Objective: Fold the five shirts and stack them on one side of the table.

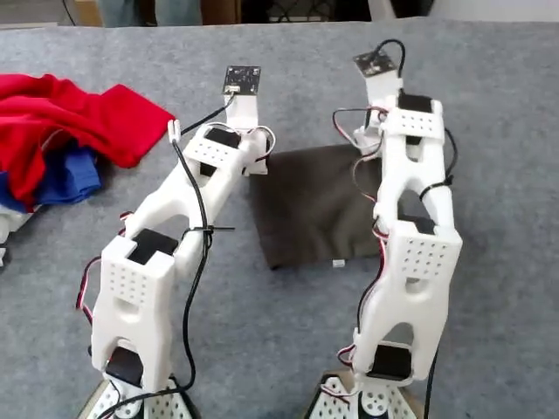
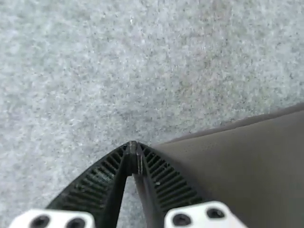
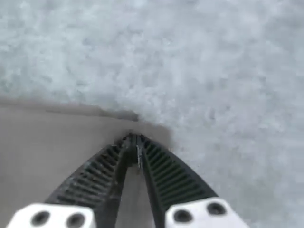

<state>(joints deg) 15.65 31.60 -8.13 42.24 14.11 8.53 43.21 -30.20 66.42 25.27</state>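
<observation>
1. We see a dark shirt [image 1: 314, 205] folded into a flat rectangle, lying mid-tabletop [image 1: 489, 131].
2. We see a red shirt [image 1: 79, 118] crumpled at the left edge.
3. We see a blue shirt [image 1: 70, 175] bunched partly beneath the red one.

Worktop [image 1: 489, 131]: grey felt-like covering with a speckled nap, spanning the full width of the high view. Its far edge runs along the top, slightly slanted. Behind it is a dark strip of room with a brown wooden piece [image 1: 223, 9] and a pale upright [image 1: 381, 7], both too cropped to identify. Light is even, shadows soft.
</observation>
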